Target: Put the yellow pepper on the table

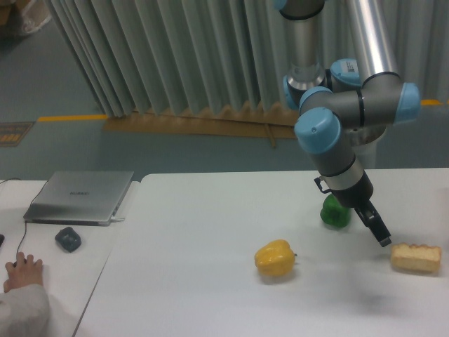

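The yellow pepper (275,258) lies on its side on the white table (210,281), left of centre-right, with its short stem pointing right. My gripper (375,227) hangs over the table well to the pepper's right, well above the surface, holding nothing. Its dark fingers point down and to the right; from this angle I cannot make out the gap between them.
A green bell pepper (335,212) sits right behind the gripper's wrist. A tan bread-like chunk (416,258) lies to the right of the gripper in the picture. On the smaller desk at left are a silver laptop (81,196), a dark mouse (68,239) and a person's hand (21,272).
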Motion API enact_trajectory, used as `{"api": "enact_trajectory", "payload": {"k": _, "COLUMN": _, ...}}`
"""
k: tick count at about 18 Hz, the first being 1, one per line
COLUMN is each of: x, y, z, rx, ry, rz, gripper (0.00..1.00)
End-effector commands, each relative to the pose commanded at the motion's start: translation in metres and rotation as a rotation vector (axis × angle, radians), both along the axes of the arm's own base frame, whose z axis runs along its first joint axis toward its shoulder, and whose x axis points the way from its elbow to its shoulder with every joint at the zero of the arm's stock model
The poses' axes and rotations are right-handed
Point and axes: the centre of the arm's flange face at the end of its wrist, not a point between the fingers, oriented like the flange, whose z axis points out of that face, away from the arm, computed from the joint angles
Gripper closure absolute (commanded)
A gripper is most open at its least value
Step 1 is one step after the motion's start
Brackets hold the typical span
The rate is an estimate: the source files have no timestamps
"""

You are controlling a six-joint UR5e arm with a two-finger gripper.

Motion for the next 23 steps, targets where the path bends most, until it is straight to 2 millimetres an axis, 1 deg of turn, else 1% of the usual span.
{"api": "enact_trajectory", "payload": {"k": 1, "x": -0.013, "y": -0.008, "z": 0.000, "rx": 0.028, "ry": -0.030, "rz": 0.022, "gripper": 0.00}}
{"api": "enact_trajectory", "payload": {"k": 2, "x": -0.024, "y": -0.015, "z": 0.004, "rx": 0.053, "ry": -0.045, "rz": 0.040, "gripper": 0.00}}
{"api": "enact_trajectory", "payload": {"k": 3, "x": -0.037, "y": -0.026, "z": 0.015, "rx": 0.068, "ry": -0.048, "rz": 0.039, "gripper": 0.00}}
{"api": "enact_trajectory", "payload": {"k": 4, "x": -0.046, "y": -0.033, "z": 0.015, "rx": 0.057, "ry": -0.052, "rz": 0.021, "gripper": 0.00}}
{"api": "enact_trajectory", "payload": {"k": 6, "x": -0.060, "y": -0.044, "z": 0.015, "rx": 0.033, "ry": -0.061, "rz": -0.036, "gripper": 0.00}}
{"api": "enact_trajectory", "payload": {"k": 11, "x": -0.089, "y": -0.069, "z": 0.014, "rx": 0.017, "ry": -0.082, "rz": -0.083, "gripper": 0.00}}
{"api": "enact_trajectory", "payload": {"k": 12, "x": -0.099, "y": -0.078, "z": 0.014, "rx": 0.016, "ry": -0.093, "rz": -0.100, "gripper": 0.00}}
{"api": "enact_trajectory", "payload": {"k": 14, "x": -0.113, "y": -0.091, "z": 0.015, "rx": 0.014, "ry": -0.104, "rz": -0.135, "gripper": 0.00}}
{"api": "enact_trajectory", "payload": {"k": 16, "x": -0.130, "y": -0.112, "z": 0.017, "rx": 0.034, "ry": -0.144, "rz": -0.173, "gripper": 0.00}}
{"api": "enact_trajectory", "payload": {"k": 17, "x": -0.134, "y": -0.119, "z": 0.023, "rx": 0.046, "ry": -0.144, "rz": -0.190, "gripper": 0.00}}
{"api": "enact_trajectory", "payload": {"k": 18, "x": -0.138, "y": -0.124, "z": 0.023, "rx": 0.054, "ry": -0.152, "rz": -0.201, "gripper": 0.00}}
{"api": "enact_trajectory", "payload": {"k": 21, "x": -0.139, "y": -0.126, "z": 0.023, "rx": 0.053, "ry": -0.161, "rz": -0.206, "gripper": 0.00}}
{"api": "enact_trajectory", "payload": {"k": 23, "x": -0.144, "y": -0.134, "z": 0.022, "rx": 0.067, "ry": -0.178, "rz": -0.190, "gripper": 0.00}}
